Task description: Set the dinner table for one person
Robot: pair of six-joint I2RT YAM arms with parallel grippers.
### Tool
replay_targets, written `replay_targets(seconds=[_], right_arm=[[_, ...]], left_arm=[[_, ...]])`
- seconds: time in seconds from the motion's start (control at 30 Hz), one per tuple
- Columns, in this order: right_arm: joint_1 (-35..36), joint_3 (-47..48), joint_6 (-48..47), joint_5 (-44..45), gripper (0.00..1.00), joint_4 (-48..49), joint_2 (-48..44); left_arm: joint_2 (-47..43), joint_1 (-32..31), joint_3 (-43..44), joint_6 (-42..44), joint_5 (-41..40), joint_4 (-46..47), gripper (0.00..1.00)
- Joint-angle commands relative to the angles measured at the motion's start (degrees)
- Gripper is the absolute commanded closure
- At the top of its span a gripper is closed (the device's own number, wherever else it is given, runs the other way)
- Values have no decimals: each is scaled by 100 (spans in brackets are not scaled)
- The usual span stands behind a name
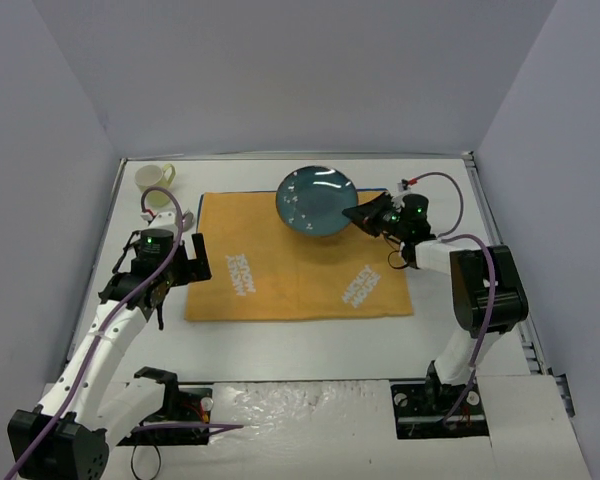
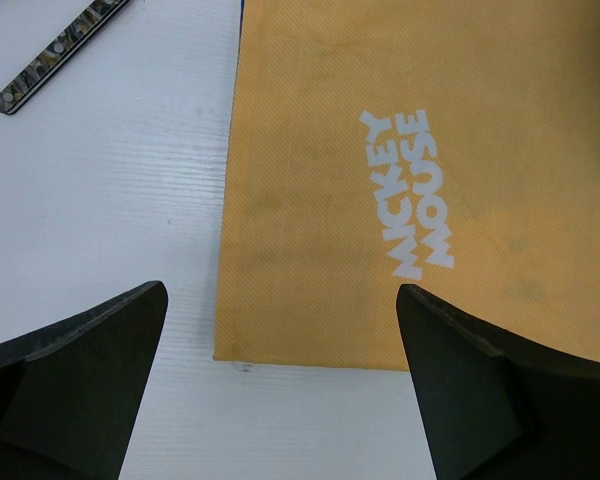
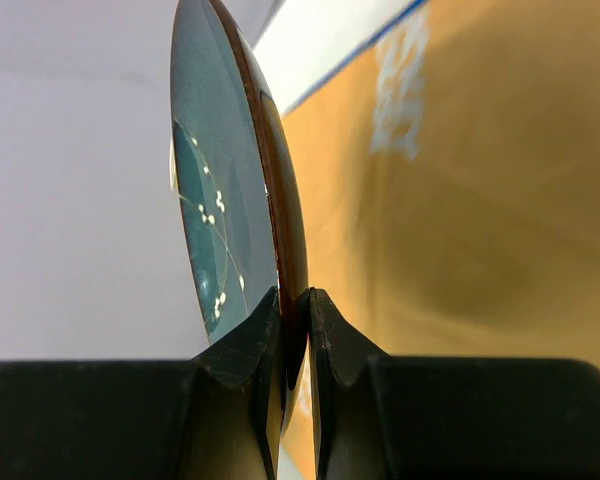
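White desk [image 1: 300, 340] spans mid-frame, beneath everything; left fingers [image 1: 193, 262] at left, spread wide, empty, over left edge of orange placemat [image 1: 280, 285]; right fingers [image 1: 363, 215] right of centre, clenched on rim of teal plate [image 1: 315, 200], tilted above upper right of placemat; mug [image 1: 155, 180] upper left

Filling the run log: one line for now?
right gripper: shut on plate rim, over placemat | left gripper: open, empty

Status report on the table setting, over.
Right gripper shut on teal plate's rim, plate tilted above orange placemat. Left gripper open, empty, at placemat's left edge. Mug far left, out of the way.
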Motion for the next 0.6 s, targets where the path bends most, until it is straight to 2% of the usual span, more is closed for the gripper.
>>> replay_targets(seconds=[0.0,0.3,0.57], right_arm=[[559,528,58,-341,100,1011,-100],[973,515,-7,-425,100,1032,400],[1063,248,-97,-473,100,942,431]], left_arm=[[-71,-45,157,-69,-127,150,3],[-107,-45,157,-70,-146,148,3],[-97,-45,166,-70,-153,148,3]])
